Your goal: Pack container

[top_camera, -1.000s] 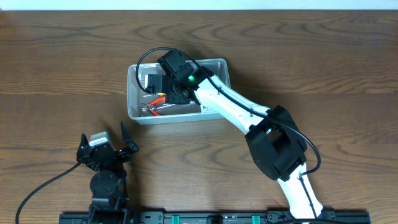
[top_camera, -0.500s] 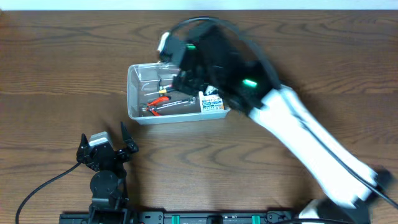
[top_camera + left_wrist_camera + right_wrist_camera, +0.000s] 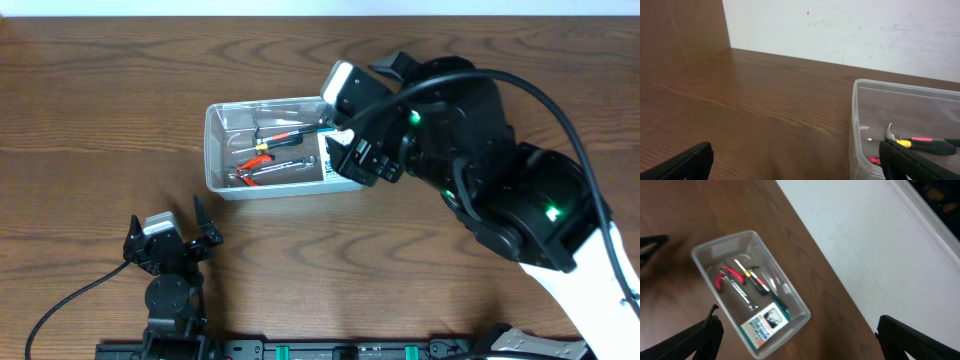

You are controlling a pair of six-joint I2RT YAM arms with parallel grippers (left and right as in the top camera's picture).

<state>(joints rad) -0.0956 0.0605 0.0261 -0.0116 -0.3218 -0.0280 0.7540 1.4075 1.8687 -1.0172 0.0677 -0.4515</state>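
The clear container (image 3: 213,150) stands on the table at centre-left. In it lie red-handled pliers (image 3: 255,164), a black and yellow screwdriver (image 3: 280,139), a silver wrench (image 3: 288,168) and a blue-and-white box (image 3: 328,168). My right arm (image 3: 450,150) is raised high over the container's right end. In the right wrist view the right gripper (image 3: 800,347) is open and empty, far above the container (image 3: 699,254), with the box (image 3: 765,322) in it. My left gripper (image 3: 168,218) is open and empty near the front edge. It faces bare table and the white wall beyond in the left wrist view (image 3: 797,167).
A white wall (image 3: 850,30) borders the far edge of the wooden table (image 3: 120,70). The arm bases stand on a black rail (image 3: 300,350) at the front. A black cable (image 3: 60,305) runs left from the left arm.
My right gripper has come up out of the container and risen high, shifting right toward the camera. The tools and box stay in the container. The left arm has not moved.
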